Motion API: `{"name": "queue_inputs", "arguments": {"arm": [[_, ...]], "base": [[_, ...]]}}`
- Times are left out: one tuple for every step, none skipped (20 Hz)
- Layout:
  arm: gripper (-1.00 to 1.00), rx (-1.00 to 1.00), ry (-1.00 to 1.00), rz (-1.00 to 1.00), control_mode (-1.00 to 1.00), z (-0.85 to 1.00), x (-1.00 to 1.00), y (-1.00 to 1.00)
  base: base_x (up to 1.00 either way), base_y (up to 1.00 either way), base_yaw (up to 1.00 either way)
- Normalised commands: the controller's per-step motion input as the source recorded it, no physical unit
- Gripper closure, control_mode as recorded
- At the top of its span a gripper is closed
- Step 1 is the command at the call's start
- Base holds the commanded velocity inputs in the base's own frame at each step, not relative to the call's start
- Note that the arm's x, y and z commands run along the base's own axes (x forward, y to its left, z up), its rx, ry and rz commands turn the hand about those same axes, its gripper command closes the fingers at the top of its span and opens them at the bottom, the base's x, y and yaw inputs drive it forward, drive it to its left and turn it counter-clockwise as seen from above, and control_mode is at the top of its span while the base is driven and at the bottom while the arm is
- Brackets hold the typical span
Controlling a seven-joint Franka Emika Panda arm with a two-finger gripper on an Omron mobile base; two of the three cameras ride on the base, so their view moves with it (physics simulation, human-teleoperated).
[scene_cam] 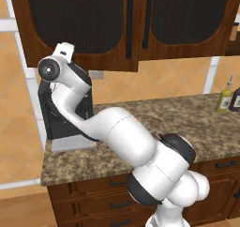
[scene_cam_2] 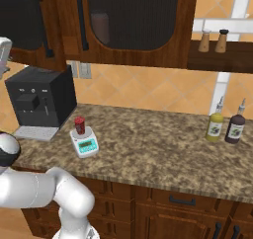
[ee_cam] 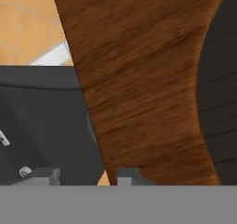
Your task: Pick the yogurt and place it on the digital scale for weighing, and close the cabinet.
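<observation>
Right base view shows us the yogurt standing on the digital scale beside the coffee machine, while our gripper, fingertips apart around nothing, presses close against the cabinet door's wooden frame.

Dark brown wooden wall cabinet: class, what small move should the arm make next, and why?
Probably press on against the dark brown wooden wall cabinet door, swinging it closed. The small red yogurt cup already sits on the flat white digital scale, and the gripper is up against the door's frame.

Even, bright rendered light; soft shadows; hand view slightly blurred.
</observation>
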Motion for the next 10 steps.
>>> {"name": "queue_inputs", "arguments": {"arm": [[-1.00,0.11,0.21,0.00,-1.00,0.46,0.91,-1.00],[-1.00,0.14,0.15,0.01,-1.00,0.33,0.98,-1.00],[-1.00,0.16,0.03,0.03,-1.00,0.22,1.00,-1.00],[-1.00,0.19,0.00,0.04,-1.00,0.24,1.00,-1.00],[-1.00,0.20,0.00,0.05,-1.00,0.29,1.00,-1.00],[-1.00,0.20,0.00,0.05,-1.00,0.35,1.00,-1.00],[-1.00,0.19,0.06,0.05,-1.00,0.40,0.97,-1.00],[-1.00,0.18,0.07,0.05,-1.00,0.38,0.97,-1.00],[-1.00,0.19,0.01,0.07,-1.00,0.36,0.99,-1.00],[-1.00,0.22,0.00,0.10,-1.00,0.22,1.00,-1.00]], "base": [[0.00,0.00,0.00],[0.00,0.00,0.00],[0.00,0.00,0.00],[0.00,0.00,0.00],[0.00,0.00,0.00],[0.00,0.00,0.00],[0.00,0.00,0.00],[0.00,0.00,0.00],[0.00,0.00,0.00],[0.00,0.00,0.00]]}}
